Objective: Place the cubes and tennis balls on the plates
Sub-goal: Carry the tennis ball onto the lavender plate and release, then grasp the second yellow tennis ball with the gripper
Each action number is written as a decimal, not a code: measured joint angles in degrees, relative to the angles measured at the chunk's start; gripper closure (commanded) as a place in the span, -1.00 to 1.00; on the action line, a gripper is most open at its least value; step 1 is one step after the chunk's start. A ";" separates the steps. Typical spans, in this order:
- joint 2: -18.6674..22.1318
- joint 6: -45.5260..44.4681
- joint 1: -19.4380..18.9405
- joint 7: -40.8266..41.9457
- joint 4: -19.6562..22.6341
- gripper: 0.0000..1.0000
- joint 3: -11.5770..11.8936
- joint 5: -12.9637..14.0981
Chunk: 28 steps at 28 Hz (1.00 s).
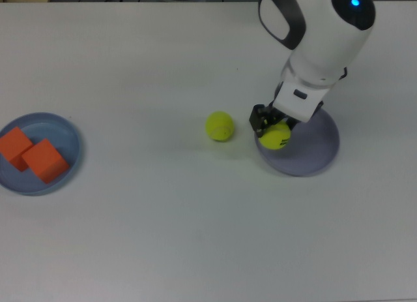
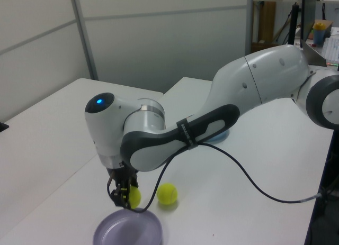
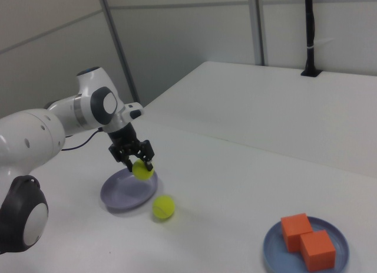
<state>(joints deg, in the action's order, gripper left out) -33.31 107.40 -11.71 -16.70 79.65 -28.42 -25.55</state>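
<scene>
Held tennis ball (image 1: 276,135): was gripped between the gripper's fingers and was seen raised over the lavender plate's near rim, on the top view's left side of that plate; black lettering was shown on its surface.
Gripper (image 1: 270,121): was closed onto the held tennis ball, with one dark finger (image 1: 257,119) seen on the ball's left in the top view; in the right view the ball was seen clear of the dish below.
Lavender plate (image 1: 316,152): was lying on the table, partly covered by the arm in the top view; nothing was seen resting in it.
Second tennis ball (image 1: 220,126): was lying on the table, near the lavender plate on the top view's left and apart from it.
Cubes (image 1: 44,160): two orange blocks were lying side by side, touching, in the blue plate.
Blue plate (image 1: 73,149): was placed at the top view's left edge, well apart from the lavender plate.
Arm (image 1: 322,34): a white body with a blue light was seen above the lavender plate; a black cable was trailing from it in the left view.
Table (image 1: 163,237): a white surface bore all items.
</scene>
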 measured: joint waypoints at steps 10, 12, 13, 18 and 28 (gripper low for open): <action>0.18 -0.79 -0.84 -4.28 0.02 -1.00 -0.28 -0.01; 0.45 -1.42 -0.32 -4.14 -0.02 -1.00 -0.17 -0.06; 0.65 -2.13 0.08 -3.78 -0.03 -1.00 -0.08 -0.09; 1.91 -9.71 3.72 2.36 -0.15 -1.00 0.13 -0.10; 1.29 -16.40 6.49 8.56 2.71 -1.00 0.73 -1.15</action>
<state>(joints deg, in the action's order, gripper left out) -32.02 91.00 -5.21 -8.15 82.35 -27.69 -26.70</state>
